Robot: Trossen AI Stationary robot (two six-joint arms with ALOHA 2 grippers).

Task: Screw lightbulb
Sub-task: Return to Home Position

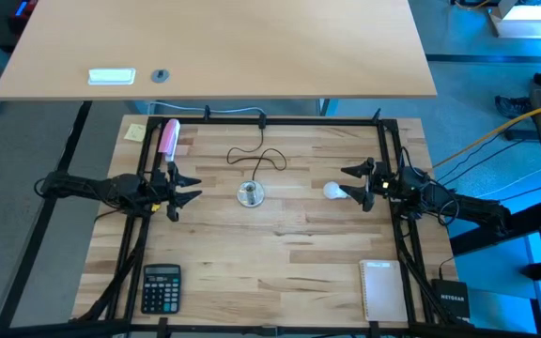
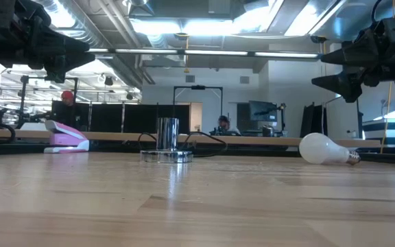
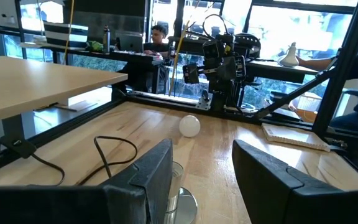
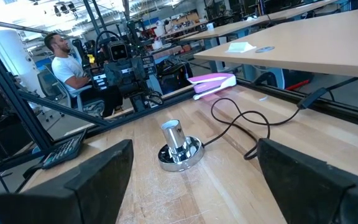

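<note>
The lightbulb (image 1: 333, 192) (image 2: 324, 149) is white and lies on its side on the wooden table, right of centre, with its screw base pointing toward the table's right edge. The round silver socket (image 1: 250, 194) (image 4: 179, 149) stands upright at the table's middle, and its black cord (image 1: 256, 155) trails toward the far edge. My left gripper (image 1: 192, 188) (image 3: 202, 168) hangs level above the table's left side, pointing at the socket; a narrow gap between its fingers holds nothing. My right gripper (image 1: 353, 184) (image 4: 194, 155) hangs level above the bulb's base end, wide open and holding nothing.
A pink-and-white stapler-like object (image 1: 168, 139) lies at the far left beside a yellow note (image 1: 135, 131). A black calculator (image 1: 161, 287) sits near left and a notebook (image 1: 380, 289) near right. Black frame rails (image 1: 394, 235) run along both sides. People sit in the room beyond.
</note>
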